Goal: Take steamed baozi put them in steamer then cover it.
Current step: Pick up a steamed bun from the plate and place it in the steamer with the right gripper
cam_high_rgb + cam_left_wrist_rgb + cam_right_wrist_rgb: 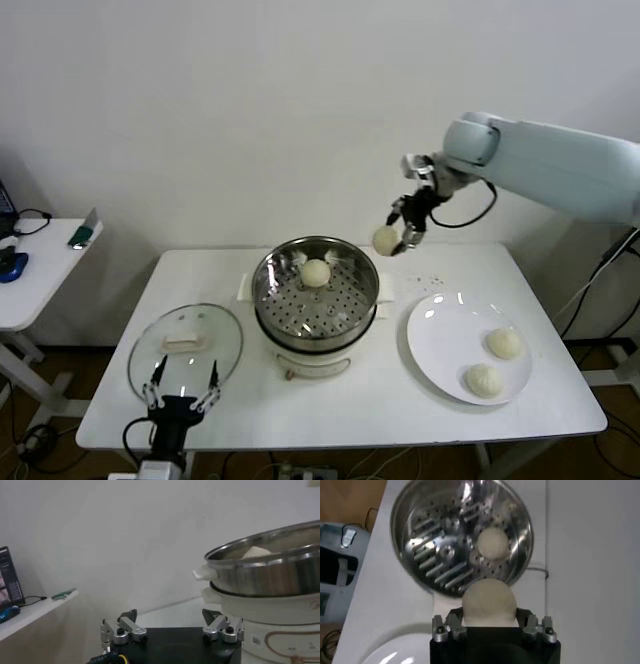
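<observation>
We see one steamed baozi (386,239) clamped in the right end effector (399,240), right of centre in the upper half of the head frame, in the air just beyond the far right rim of the steamer (316,296). In the right wrist view the same round bun (488,603) sits between the two fingers (451,622), which press against its sides; it is round, so it shows no long axis, and its smooth dome faces the camera. The right arm (545,165) reaches in from the right edge of the frame, its wrist bent downward.

A second bun (316,272) lies inside the steamer on the perforated tray (445,550), toward the far side of the pot. Two more buns (504,343) (483,380) rest on the large white plate (440,340) in the lower right of the head frame, near each other but apart.

The steamer stands upright at the middle of the white bench (400,410). The glass cover (186,345) lies flat on the bench at the lower left, its cream handle (188,344) facing up.

The left end effector (181,388) is spread wide and grips nothing, low at the near edge of the bench just in front of the cover. A side table (40,270) stands at the left edge.
</observation>
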`<state>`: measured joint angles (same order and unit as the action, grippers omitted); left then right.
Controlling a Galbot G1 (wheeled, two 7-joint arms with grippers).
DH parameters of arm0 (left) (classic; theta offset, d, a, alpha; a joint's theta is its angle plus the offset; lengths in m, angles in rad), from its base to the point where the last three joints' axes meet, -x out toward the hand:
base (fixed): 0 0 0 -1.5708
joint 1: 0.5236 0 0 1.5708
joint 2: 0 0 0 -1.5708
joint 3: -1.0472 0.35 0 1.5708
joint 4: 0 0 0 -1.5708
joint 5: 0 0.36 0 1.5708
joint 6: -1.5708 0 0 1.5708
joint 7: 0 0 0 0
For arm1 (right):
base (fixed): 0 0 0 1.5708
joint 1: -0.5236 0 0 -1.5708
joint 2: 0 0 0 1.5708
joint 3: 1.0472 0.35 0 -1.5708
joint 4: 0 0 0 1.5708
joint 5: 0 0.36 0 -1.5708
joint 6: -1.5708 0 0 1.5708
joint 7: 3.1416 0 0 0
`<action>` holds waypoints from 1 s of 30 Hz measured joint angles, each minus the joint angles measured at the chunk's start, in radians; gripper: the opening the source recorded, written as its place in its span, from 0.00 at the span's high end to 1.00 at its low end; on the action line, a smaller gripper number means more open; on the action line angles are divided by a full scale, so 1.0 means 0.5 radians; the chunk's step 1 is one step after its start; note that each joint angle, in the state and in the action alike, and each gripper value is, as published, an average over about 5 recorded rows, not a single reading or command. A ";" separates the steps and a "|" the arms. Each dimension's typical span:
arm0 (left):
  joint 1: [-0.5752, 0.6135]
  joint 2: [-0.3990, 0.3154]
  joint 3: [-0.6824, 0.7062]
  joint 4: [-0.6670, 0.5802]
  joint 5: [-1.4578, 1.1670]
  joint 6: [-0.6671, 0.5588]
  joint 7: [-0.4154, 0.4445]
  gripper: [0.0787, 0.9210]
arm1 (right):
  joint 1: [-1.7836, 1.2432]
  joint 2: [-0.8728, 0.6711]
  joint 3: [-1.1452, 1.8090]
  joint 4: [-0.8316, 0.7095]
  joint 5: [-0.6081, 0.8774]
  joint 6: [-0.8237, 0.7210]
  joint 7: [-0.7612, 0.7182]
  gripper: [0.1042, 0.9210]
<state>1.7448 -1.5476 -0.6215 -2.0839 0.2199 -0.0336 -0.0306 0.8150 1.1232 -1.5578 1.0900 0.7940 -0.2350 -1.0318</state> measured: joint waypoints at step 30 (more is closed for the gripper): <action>-0.078 0.026 -0.049 0.016 -0.101 0.047 -0.013 0.12 | -0.485 0.694 0.030 -0.317 -0.003 -0.066 0.146 0.29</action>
<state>1.7057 -1.5346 -0.6458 -2.0760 0.1694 -0.0101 -0.0373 0.5727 1.4703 -1.5426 0.9317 0.7923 -0.2682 -0.9589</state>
